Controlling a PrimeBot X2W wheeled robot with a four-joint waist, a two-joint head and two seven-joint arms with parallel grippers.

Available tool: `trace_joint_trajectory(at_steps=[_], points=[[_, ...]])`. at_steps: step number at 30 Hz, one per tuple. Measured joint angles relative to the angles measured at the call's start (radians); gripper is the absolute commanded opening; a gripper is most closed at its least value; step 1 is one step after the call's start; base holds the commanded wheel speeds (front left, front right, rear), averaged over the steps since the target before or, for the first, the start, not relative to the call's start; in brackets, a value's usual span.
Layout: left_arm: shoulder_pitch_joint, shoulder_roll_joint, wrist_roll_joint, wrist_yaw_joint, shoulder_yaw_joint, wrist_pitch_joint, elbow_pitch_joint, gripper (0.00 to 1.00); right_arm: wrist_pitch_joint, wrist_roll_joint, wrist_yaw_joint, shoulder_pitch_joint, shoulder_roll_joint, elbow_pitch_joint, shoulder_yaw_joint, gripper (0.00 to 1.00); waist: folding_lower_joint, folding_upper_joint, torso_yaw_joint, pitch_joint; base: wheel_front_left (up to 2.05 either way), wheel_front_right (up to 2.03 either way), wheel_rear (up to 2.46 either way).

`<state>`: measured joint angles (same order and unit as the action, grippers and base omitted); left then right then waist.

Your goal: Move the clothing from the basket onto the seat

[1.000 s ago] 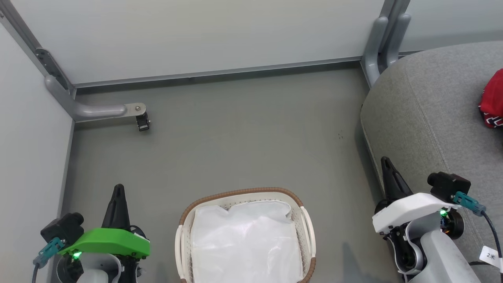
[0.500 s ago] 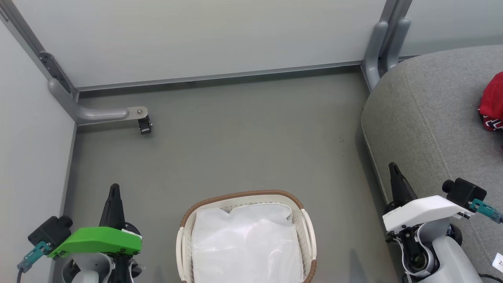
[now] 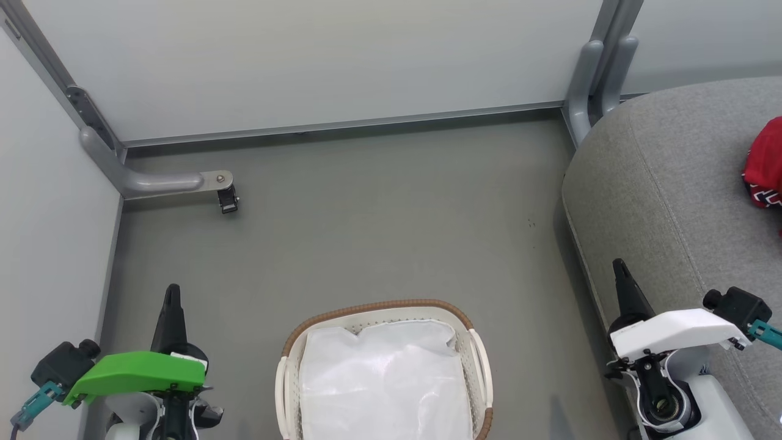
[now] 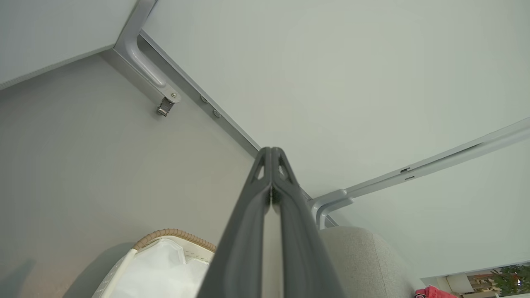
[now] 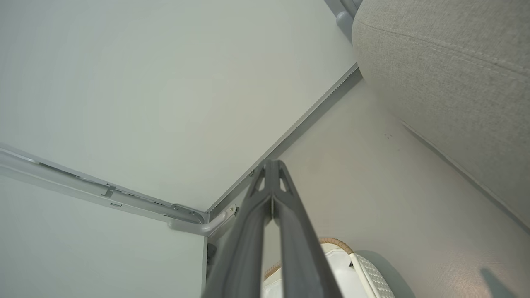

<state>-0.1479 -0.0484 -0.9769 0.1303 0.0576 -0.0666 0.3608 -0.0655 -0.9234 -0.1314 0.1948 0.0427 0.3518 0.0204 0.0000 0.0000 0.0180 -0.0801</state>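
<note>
Clothing (image 3: pixel 765 160), a red crumpled bundle, lies on the seat (image 3: pixel 660 183) at the head view's 3 o'clock edge. From left: the left gripper (image 3: pixel 171 291), fingers pressed together on nothing, points to 12 o'clock; the basket (image 3: pixel 379 305) at 6 o'clock holds a white sheet (image 3: pixel 379 379); the right gripper (image 3: pixel 621 266), likewise pressed together and empty, points just short of 12 beside the seat's edge. The bundle sits at about 2 o'clock from the right gripper, plainly the nearer one; cut by the frame, its long axis and heading cannot be told
</note>
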Motion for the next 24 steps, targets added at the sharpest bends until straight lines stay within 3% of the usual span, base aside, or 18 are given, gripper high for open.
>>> trace_joint_trajectory(at_steps=[24], points=[[0.015, 0.000, -0.247, 0.000, 0.021, 0.071, -0.045, 0.00, 0.070, -0.269, 0.000, -0.027, 0.002, -0.041, 0.036, 0.00, 0.0000, 0.0000, -0.006, 0.024, 0.00, 0.00, 0.00]])
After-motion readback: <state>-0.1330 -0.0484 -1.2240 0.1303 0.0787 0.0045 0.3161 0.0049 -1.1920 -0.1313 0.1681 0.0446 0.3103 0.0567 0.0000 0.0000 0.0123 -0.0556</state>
